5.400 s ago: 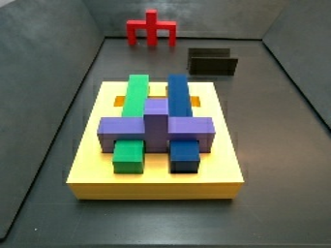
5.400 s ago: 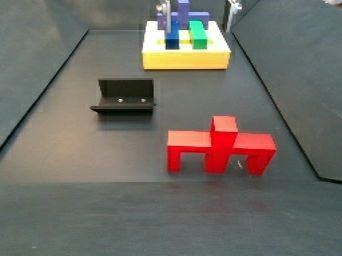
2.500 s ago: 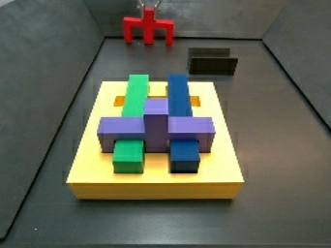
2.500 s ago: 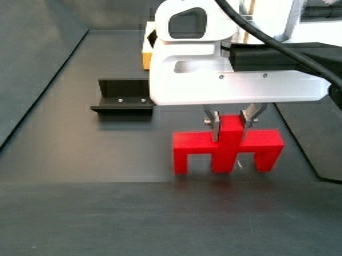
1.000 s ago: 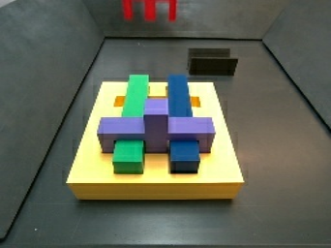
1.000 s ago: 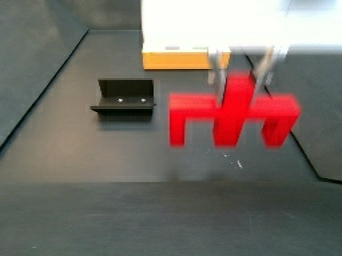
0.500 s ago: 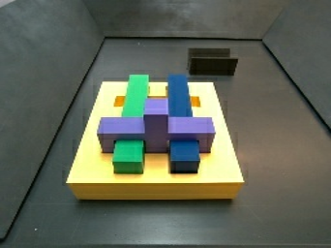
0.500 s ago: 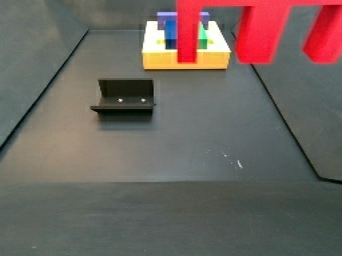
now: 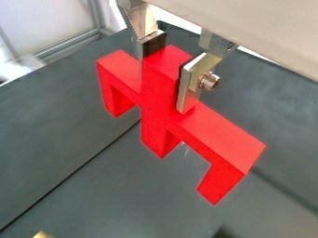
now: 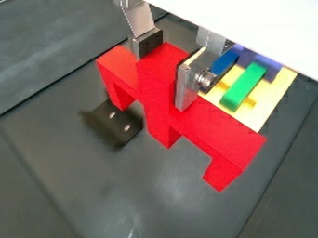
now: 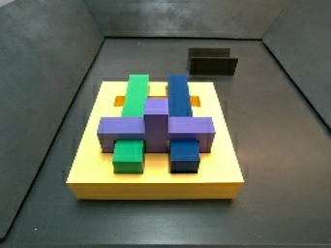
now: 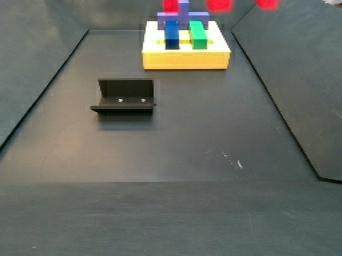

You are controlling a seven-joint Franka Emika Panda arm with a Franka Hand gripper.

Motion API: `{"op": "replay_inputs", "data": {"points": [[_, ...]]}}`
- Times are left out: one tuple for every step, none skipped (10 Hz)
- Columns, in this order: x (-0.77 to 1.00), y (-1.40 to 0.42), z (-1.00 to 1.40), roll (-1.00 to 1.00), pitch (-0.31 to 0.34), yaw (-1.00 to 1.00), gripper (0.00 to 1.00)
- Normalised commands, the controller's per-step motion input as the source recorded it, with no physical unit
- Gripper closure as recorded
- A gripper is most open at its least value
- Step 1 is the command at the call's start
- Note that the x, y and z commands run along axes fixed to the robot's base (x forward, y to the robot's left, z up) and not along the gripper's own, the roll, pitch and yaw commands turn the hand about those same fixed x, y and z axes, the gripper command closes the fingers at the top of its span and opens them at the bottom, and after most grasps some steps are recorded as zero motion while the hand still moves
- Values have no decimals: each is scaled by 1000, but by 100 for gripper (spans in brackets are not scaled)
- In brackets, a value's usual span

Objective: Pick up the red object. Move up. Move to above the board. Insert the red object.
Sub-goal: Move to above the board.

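One red object [image 9: 168,102], clamped by its central post between the silver fingers [image 9: 196,79] of the gripper [image 9: 172,67]; carried high above the floor, its legs just visible at the upper edge in a side view. Board [image 11: 158,176]: yellow, on the floor, well apart from the fixture [image 12: 126,97]. Step in hand: travel toward the board. Next: centre above the board, align, then lower

The gripper [image 9: 173,61] hangs raised, fingers [image 9: 195,79] clamped.
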Motion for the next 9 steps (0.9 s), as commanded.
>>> {"op": "replay_inputs", "data": {"points": [[119,-1400,128,-10,19,6,100],[120,-1400,132,-10,20,9,100],[123,-1400,141,-12,30,8,100],[128,-1400,149,-2,54,6,100],[140,-1400,152,-8,76,7,100],[158,-1400,155,7,100,11,100],[189,-1400,161,-9,129,7,100],[236,-1400,174,14,157,9,100],[160,-719,100,20,172,8,100]]}}
